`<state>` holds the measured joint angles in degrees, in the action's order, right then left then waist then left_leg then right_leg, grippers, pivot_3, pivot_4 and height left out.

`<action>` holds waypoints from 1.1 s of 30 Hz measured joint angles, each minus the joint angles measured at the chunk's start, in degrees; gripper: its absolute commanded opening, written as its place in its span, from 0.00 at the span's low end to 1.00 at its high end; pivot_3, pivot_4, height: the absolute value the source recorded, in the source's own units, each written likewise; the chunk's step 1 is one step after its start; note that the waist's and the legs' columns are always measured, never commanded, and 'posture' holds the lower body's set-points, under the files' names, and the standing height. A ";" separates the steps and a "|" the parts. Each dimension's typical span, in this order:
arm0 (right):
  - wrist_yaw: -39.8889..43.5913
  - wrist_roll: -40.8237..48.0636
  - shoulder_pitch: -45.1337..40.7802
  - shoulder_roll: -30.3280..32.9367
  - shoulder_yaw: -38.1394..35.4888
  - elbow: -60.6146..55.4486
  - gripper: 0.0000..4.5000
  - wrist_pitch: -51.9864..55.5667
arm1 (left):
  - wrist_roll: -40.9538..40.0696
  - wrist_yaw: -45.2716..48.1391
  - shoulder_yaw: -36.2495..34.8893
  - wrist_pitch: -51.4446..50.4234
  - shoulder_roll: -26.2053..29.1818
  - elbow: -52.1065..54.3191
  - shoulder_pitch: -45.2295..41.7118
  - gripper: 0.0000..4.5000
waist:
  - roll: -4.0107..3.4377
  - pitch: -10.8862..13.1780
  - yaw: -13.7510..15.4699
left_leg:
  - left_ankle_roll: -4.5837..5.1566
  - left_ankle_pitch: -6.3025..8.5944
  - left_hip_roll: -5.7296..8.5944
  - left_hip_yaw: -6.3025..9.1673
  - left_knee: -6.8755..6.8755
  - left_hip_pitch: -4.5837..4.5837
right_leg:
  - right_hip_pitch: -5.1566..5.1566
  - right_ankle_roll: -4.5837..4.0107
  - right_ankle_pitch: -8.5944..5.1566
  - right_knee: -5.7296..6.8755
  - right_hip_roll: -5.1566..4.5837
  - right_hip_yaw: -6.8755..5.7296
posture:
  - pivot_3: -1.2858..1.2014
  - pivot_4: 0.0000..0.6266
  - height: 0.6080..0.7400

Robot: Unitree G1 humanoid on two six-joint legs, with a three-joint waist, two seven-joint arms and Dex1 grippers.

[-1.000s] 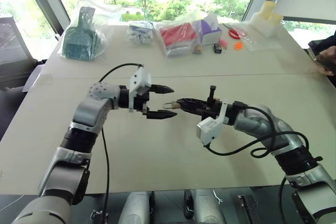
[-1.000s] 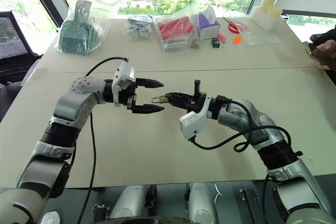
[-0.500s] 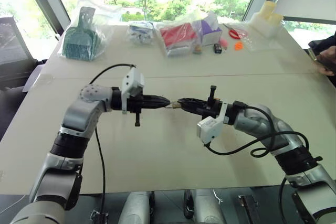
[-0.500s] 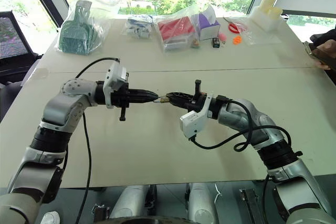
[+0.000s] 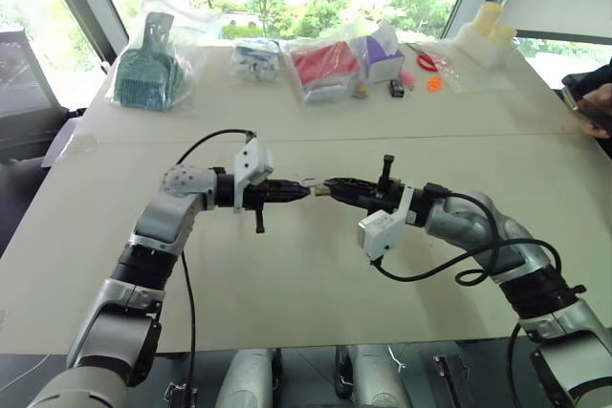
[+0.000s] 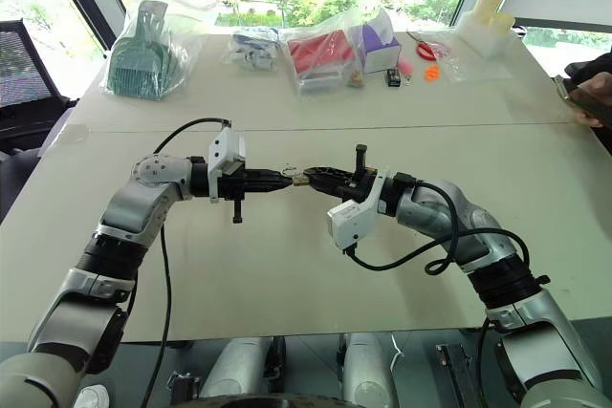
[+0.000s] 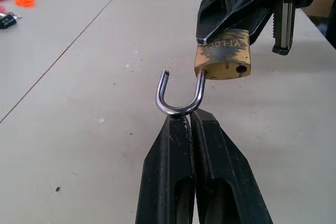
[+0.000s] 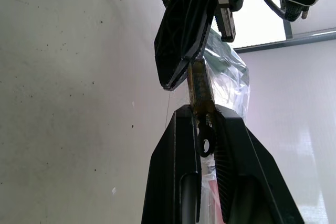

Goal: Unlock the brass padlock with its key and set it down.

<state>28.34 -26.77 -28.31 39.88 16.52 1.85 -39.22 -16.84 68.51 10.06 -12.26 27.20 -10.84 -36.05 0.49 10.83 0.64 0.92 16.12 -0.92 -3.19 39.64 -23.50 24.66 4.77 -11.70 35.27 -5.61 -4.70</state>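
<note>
While right gripper [image 7: 231, 22] clamps brass padlock [image 7: 222, 60] body, left gripper [image 7: 190, 121], shut empty, touches open shackle [image 7: 178, 98]. Unlocking looks done; next comes careful setting down on table [image 5: 316, 284].

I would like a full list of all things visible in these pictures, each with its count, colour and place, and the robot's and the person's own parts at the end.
brass padlock: 1, yellowish brass, silvery shackle sprung open, held in the air above the table by the right gripper
table: 1, pale beige, under both arms
bag with green scoop: 1, clear plastic, green inside, table's far left
bag with red item: 1, clear, red inside, far middle
purple box: 1, purple and white, beside the red bag
orange pieces: small, orange, far right
pale containers: cream, far right corner
left gripper: 1, black, shut empty, tips against the shackle
right gripper: 1, black, shut on the padlock body
person's hand: 1, at the table's right edge
</note>
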 measured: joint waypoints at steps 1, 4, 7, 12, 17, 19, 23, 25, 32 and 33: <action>0.08 0.00 0.01 0.00 0.00 0.00 0.00 0.07 | 0.03 0.03 0.00 0.14 0.02 -0.05 0.00 0.02 | 0.00 0.00 0.00 | 0.00 0.00 0.00 0.00 0.00 0.00 | 0.00 0.00 0.00 0.00 0.00 0.00 | 0.52 0.24 1.00; 0.36 -0.02 0.17 -0.01 0.02 0.00 0.00 0.26 | 0.07 0.19 0.00 0.20 0.91 0.00 0.17 0.02 | 0.00 0.00 -0.01 | 0.00 0.00 -0.01 0.00 0.00 0.00 | 0.00 0.00 0.00 0.00 0.00 0.00 | 0.52 0.24 1.00; 0.37 -1.18 1.27 -0.07 0.07 0.24 0.00 1.46 | 0.16 0.39 -0.24 0.18 3.59 0.36 2.28 0.02 | -0.01 0.00 -0.04 | 0.00 0.00 -0.01 0.00 -0.01 0.01 | 0.00 0.00 0.00 0.01 0.00 0.00 | 0.52 0.24 1.00; -2.94 -7.77 1.70 -2.08 1.11 5.10 0.00 4.68 | 0.82 -0.07 -0.26 0.16 6.21 3.07 8.45 0.02 | -0.01 0.00 -0.02 | 0.00 0.00 -0.03 0.00 -0.01 0.02 | 0.01 -0.02 -0.01 0.01 0.00 0.01 | 0.52 0.24 1.00; -6.27 -12.02 1.48 -4.79 3.26 8.10 0.10 5.77 | 1.69 -1.56 -0.05 0.21 6.54 6.97 11.89 0.01 | -0.02 0.01 0.06 | 0.00 0.00 -0.02 0.00 -0.01 0.02 | 0.00 -0.16 -0.09 0.02 -0.02 0.02 | 0.52 0.24 1.00; -6.24 -13.03 1.07 -5.07 4.29 8.68 0.30 6.52 | 2.20 -2.71 -0.05 0.35 6.51 8.83 12.93 0.00 | -0.03 0.00 -0.02 | 0.00 0.00 -0.02 0.00 -0.01 0.02 | 0.00 -0.15 -0.08 0.02 -0.01 0.02 | 0.52 0.24 1.00; -4.80 -13.20 0.95 -4.96 5.09 9.41 0.75 7.99 | 2.78 -4.07 0.03 0.36 6.43 9.41 13.91 0.00 | -0.04 0.00 -0.03 | 0.00 0.00 -0.02 -0.01 -0.01 0.03 | 0.00 -0.09 -0.05 0.04 -0.01 0.02 | 0.52 0.24 1.00; -3.25 -11.68 0.86 -3.91 4.72 7.64 0.99 8.16 | 2.80 -4.45 0.03 0.36 6.42 9.93 13.92 0.00 | -0.03 0.00 0.05 | 0.00 0.00 -0.02 0.00 -0.01 0.04 | -0.01 -0.04 -0.02 0.04 -0.01 0.02 | 0.52 0.24 1.00; 11.72 4.56 6.27 2.03 -1.05 -0.46 0.99 19.73 | 3.70 -4.46 0.02 1.49 6.99 10.50 13.97 0.00 | -0.03 -0.01 0.08 | 0.01 0.00 -0.10 0.02 -0.01 0.05 | -0.07 -0.04 -0.01 -0.03 -0.04 0.01 | 0.52 0.24 1.00; 14.79 8.87 7.42 2.17 -2.57 -2.54 0.99 24.61 | 3.69 -4.45 0.02 1.53 6.99 10.54 13.92 0.00 | -0.03 0.00 0.09 | 0.01 0.01 -0.10 0.02 -0.01 0.06 | -0.07 -0.03 -0.01 -0.02 -0.04 0.01 | 0.52 0.24 1.00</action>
<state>43.13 -17.90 -20.89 42.05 13.94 -0.69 -14.60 -13.15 64.06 10.07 -10.74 34.19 -0.30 -22.13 0.46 10.83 0.73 0.93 16.13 -1.02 -3.17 39.64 -23.45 24.59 4.74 -11.70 35.25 -5.65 -4.69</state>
